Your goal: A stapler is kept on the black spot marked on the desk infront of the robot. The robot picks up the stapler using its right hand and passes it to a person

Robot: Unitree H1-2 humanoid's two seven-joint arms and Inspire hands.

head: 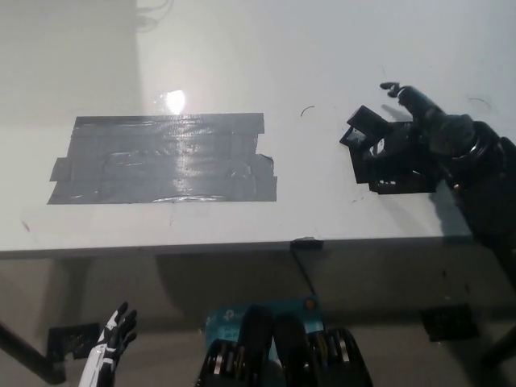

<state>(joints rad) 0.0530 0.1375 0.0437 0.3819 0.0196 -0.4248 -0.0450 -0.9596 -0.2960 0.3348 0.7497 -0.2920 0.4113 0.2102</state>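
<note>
Glossy white desk (242,64), shiny wrinkled grey tape patch (161,157), black glossy-edged stapler (367,129).

Overhead light, fairly bright on the desk (242,64); hot glare spot at 11 o'clock, w/ sheen spreading over the grey tape patch (161,159) below it. Floor under the desk edge, 6 o'clock, much dimmer, in shadow. Right hand (431,133) at 2–3 o'clock is black on a black spot (379,173), low contrast, edges hard to separate, slightly soft. Whole frame low-res, mild grain.
</note>
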